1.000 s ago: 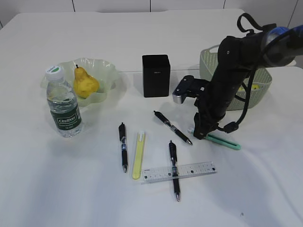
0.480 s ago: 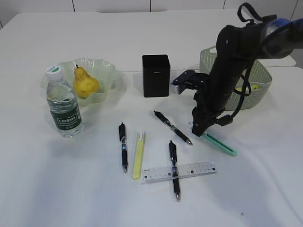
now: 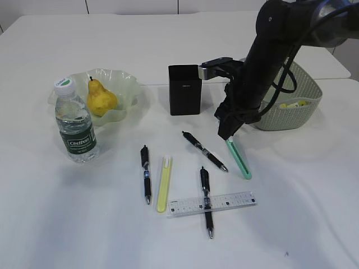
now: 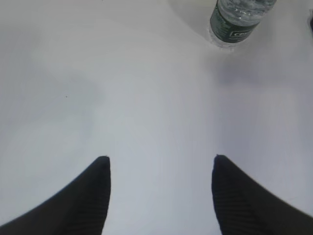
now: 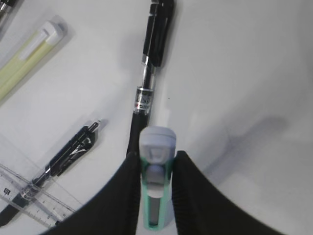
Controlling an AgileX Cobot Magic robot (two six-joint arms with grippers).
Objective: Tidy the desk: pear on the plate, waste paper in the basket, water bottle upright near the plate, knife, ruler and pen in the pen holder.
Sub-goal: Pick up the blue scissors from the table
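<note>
Right wrist view shows the right gripper (image 5: pixel 155 188) clamped on the green knife (image 5: pixel 156 166), lower end just inside the frame.

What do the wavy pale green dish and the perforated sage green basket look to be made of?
Wavy pale green dish: translucent, glossy, so plastic or glass, unclear which; the table shows faintly through its ruffled rim. Perforated sage green basket: opaque matte plastic, judging by its evenly moulded holes.

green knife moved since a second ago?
Yes. The green utility knife, pinched in the right gripper, has been lifted and swung left, toward the black pen holder and away from the basket.
</note>
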